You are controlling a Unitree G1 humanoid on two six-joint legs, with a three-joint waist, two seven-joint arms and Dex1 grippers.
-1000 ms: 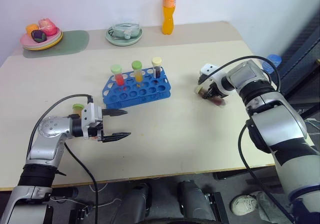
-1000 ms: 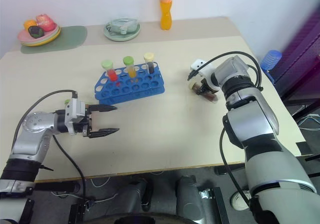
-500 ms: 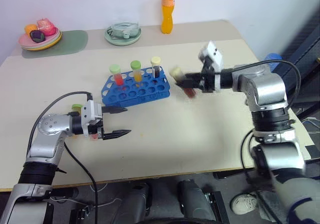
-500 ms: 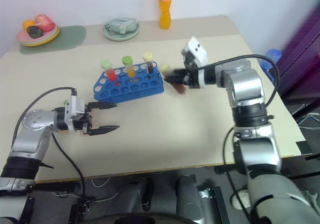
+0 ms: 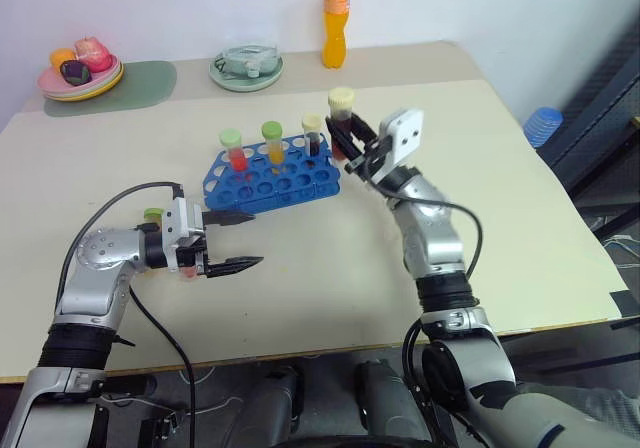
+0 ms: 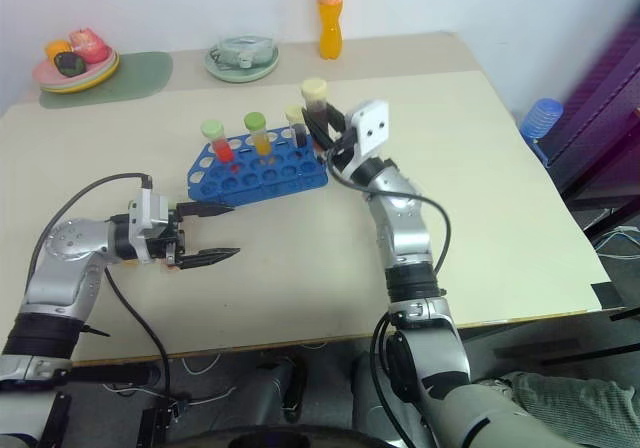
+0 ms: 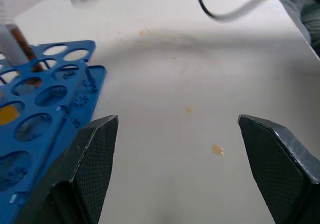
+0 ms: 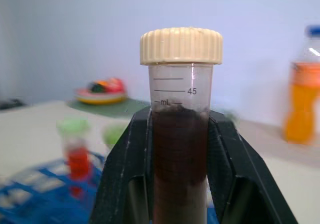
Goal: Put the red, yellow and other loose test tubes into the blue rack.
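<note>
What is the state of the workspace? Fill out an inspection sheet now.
Surface: beige table, faint specks near the left arm.
Job's things: blue rack holds three capped tubes: red, yellow, dark. A fourth, dark tube with a cream cap, is held upright beside the rack's right end. Another green-capped tube lies behind the left arm.
Clutter: orange drink bottle, plate of toy food on a green mat, dish at the far edge.
End effectors: left open, empty; right clamped on the cream-capped tube.
Cables: black, along both arms.
Surroundings: white wall; blue object off the table's right edge.
</note>
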